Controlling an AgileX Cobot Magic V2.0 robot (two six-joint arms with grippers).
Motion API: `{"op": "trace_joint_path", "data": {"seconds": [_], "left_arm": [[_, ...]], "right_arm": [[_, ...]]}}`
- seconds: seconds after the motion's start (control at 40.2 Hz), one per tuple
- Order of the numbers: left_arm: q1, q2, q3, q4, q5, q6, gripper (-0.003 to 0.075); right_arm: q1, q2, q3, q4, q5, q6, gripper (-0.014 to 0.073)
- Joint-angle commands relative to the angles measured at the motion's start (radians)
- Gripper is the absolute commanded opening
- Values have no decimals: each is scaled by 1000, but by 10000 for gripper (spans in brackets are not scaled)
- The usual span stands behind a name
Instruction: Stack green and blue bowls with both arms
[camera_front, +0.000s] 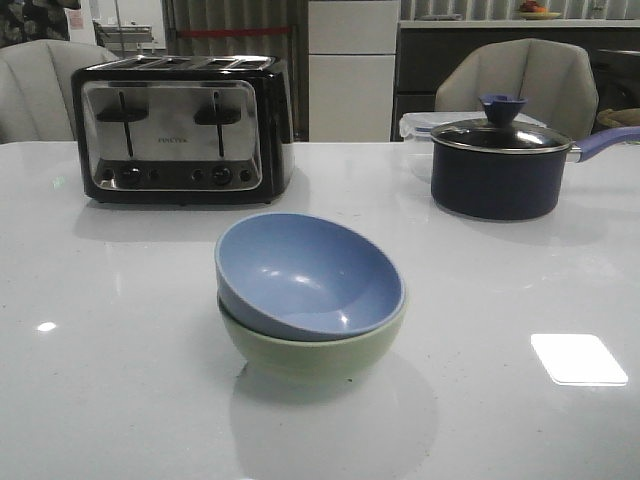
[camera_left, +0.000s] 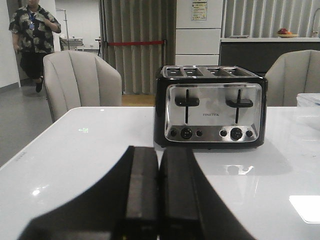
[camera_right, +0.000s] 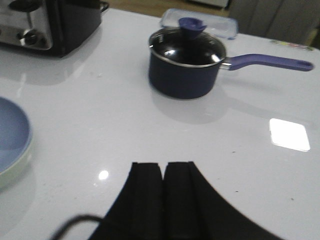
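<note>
The black left gripper (camera_left: 159, 200) (jaws pressed together) faces a black-and-chrome four-slot toaster (camera_left: 210, 107) at one o'clock.

The green bowl (camera_front: 300, 355) is mostly hidden by the blue bowl (camera_front: 305, 275) inside it; the right wrist view cuts both bowls at its edge

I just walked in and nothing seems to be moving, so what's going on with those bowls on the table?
Nothing is being handled. The blue bowl sits tilted inside the green bowl on the white table. The left gripper and right gripper are both shut and empty, away from the stack. The toaster and saucepan stand behind.
</note>
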Motion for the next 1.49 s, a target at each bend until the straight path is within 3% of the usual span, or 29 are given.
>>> {"op": "trace_joint_path", "data": {"seconds": [0.0,0.423,0.895,1.118,1.367,1.466], "left_arm": [[-6,-20,4,-1,-89,-8,93],[-6,-20,4,-1,-89,-8,93],[-6,-20,4,-1,-89,-8,93],[-6,-20,4,-1,-89,-8,93],[-6,-20,4,-1,-89,-8,93],[-6,-20,4,-1,-89,-8,93]], "right_arm": [[-47,-84,64,-2,-168,1,57],[-68,-355,420,-1,-459,1,57],[-65,-366,417,-2,-471,12,57],[-63,-367,417,-299,-532,403,57],[-63,-367,417,-298,-524,400,57],[-63,-367,417,-235,-507,341,57]]}}
